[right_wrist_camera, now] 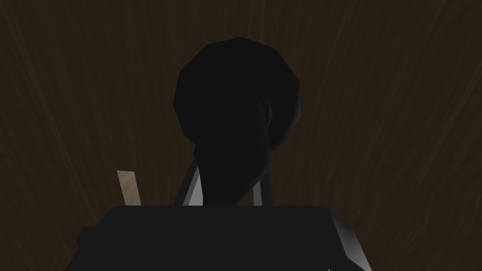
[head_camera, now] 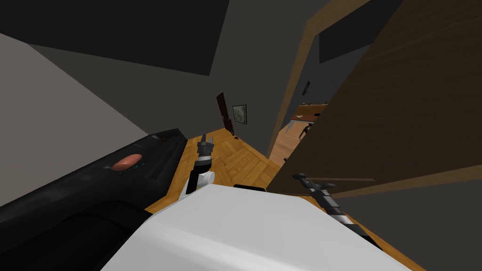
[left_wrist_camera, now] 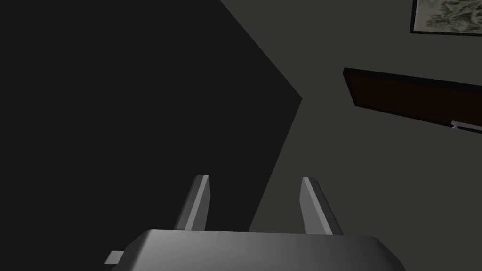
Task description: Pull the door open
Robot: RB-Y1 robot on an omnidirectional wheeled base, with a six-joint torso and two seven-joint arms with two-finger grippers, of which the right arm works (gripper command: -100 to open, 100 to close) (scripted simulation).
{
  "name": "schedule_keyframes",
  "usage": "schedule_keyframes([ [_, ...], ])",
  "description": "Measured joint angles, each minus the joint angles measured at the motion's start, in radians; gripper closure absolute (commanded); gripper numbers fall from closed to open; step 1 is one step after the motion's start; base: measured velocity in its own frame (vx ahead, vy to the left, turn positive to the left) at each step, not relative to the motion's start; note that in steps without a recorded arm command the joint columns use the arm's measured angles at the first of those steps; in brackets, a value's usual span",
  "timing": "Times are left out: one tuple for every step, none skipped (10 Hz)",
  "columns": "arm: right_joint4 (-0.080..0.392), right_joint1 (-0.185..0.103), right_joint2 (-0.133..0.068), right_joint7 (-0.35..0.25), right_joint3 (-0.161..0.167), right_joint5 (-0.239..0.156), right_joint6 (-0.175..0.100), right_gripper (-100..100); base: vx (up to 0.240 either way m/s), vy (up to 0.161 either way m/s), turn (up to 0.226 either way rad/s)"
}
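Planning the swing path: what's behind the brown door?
Through the gap beside the door, wood floor and a brown-topped table show. The door covers the rest of that room. Right pincer is shut on the dark handle.

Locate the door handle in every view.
Head view: door handle low, right of centre, on the dark brown door, with the right gripper shut on it.
Right wrist view: the black shape mid-picture, rising between that gripper's fingers.
Left wrist view: left gripper open, pointing away from the door.
Shared landmark: the door's brown wood grain behind the handle, in head and right wrist views.
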Motion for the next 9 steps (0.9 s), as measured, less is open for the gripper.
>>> schedule_keyframes([
  [0.006, -0.001, 0.000, -0.001, 0.000, 0.002, -0.002, 100, -0.184, -0.075, 0.164],
  [0.009, -0.003, 0.000, -0.003, 0.000, 0.005, -0.005, 100, -0.195, -0.061, 0.142],
  [0.018, -0.010, -0.002, -0.004, -0.001, 0.007, -0.012, 100, -0.216, -0.057, 0.145],
  [0.021, -0.013, -0.003, -0.005, -0.002, 0.010, -0.016, 100, -0.212, -0.072, 0.146],
  [0.027, -0.015, -0.005, -0.007, -0.003, 0.013, -0.021, 100, -0.177, -0.078, 0.146],
  [0.035, -0.016, -0.005, -0.008, -0.003, 0.017, -0.028, 100, -0.185, -0.066, 0.135],
  [0.042, -0.018, -0.005, -0.009, -0.003, 0.020, -0.034, 100, -0.195, -0.068, 0.158],
  [0.048, -0.020, -0.006, -0.011, -0.004, 0.024, -0.039, 100, -0.217, -0.062, 0.179],
  [0.068, -0.031, -0.009, -0.011, -0.005, 0.026, -0.051, 100, -0.214, -0.050, 0.139],
])
